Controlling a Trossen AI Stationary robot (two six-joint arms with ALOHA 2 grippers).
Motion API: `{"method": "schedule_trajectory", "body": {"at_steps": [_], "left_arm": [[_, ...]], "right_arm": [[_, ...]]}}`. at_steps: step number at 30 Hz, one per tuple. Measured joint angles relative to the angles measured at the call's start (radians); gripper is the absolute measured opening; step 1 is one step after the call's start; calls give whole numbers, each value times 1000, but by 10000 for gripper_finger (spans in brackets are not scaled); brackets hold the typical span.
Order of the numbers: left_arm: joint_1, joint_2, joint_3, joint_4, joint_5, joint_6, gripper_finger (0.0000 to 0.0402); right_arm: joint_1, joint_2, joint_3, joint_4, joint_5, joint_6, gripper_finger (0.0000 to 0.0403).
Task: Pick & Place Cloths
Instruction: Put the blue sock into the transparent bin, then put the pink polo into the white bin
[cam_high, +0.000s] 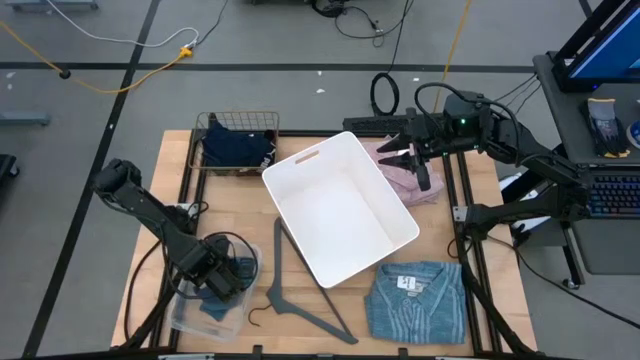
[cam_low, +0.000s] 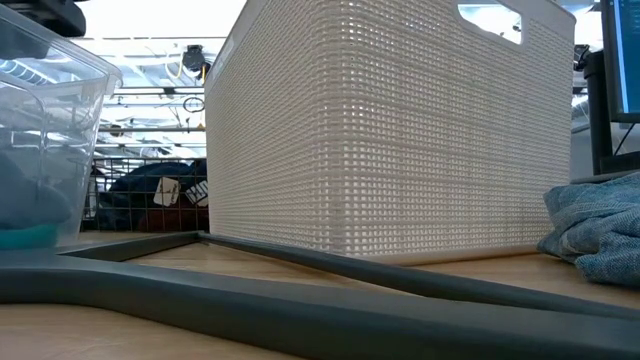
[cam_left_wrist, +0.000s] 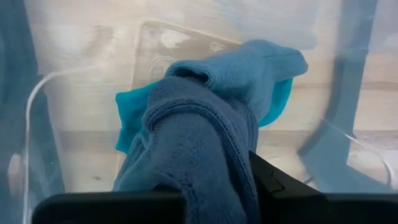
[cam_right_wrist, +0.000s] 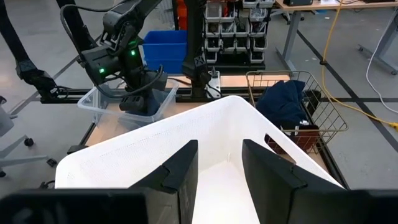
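My left gripper (cam_high: 215, 283) points down into a clear plastic bin (cam_high: 190, 312) at the table's near left, shut on a grey-blue knit cloth (cam_left_wrist: 205, 124). A brighter teal cloth (cam_left_wrist: 280, 102) lies under it on the bin's floor. My right gripper (cam_right_wrist: 219, 168) hangs open and holds nothing, high over the pink fleece (cam_high: 405, 178), which lies on the table at the far right beside the white basket (cam_high: 300, 160). The blue striped shirt (cam_high: 415, 300) lies flat at the near right. A navy cloth (cam_high: 238, 145) sits in a wire basket. My left gripper comes at the grey-blue cloth from above, pointing down. A bunched ridge of several folds (cam_left_wrist: 208, 180) runs up between the fingers, and the cloth hides one finger. The cloth's lower end (cam_left_wrist: 249, 68) rests on the teal cloth in the bin.
The white basket stands slantwise in the table's middle. A grey plastic hanger (cam_high: 290, 290) lies in front of it, between the bin and the shirt. The wire basket (cam_high: 215, 125) stands at the far left. Bare wood shows along the left side.
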Motion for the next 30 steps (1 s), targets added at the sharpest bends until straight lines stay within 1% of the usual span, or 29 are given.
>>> {"method": "schedule_trajectory", "body": {"at_steps": [6, 9, 12, 15, 18, 21, 25, 28, 30], "left_arm": [[0, 0, 0, 8, 0, 1, 91], [0, 0, 0, 11, 0, 9, 120], [0, -8, 0, 20, 0, 55, 153], [0, -42, 9, 18, 1, 80, 181], [0, -103, 27, 14, 6, 75, 199], [0, -164, 42, 14, -7, 72, 203], [0, -230, 66, 13, -28, 57, 189], [-1, -262, 95, 11, -124, 97, 170], [-1, -275, 126, 12, -244, 158, 157]], "right_arm": [[0, 0, 0, 0, 0, 0, 116], [0, 0, 0, 0, 0, 0, 116], [0, 0, 0, -1, 0, 0, 116], [0, 0, 0, 0, 0, 0, 116], [0, 0, 0, -1, 0, 0, 116], [0, 0, 0, -1, -3, 0, 116], [0, 0, 0, -5, -4, 0, 116], [0, 0, 0, -24, -3, 0, 116], [-1, 0, 0, -38, -3, 0, 116]]}}
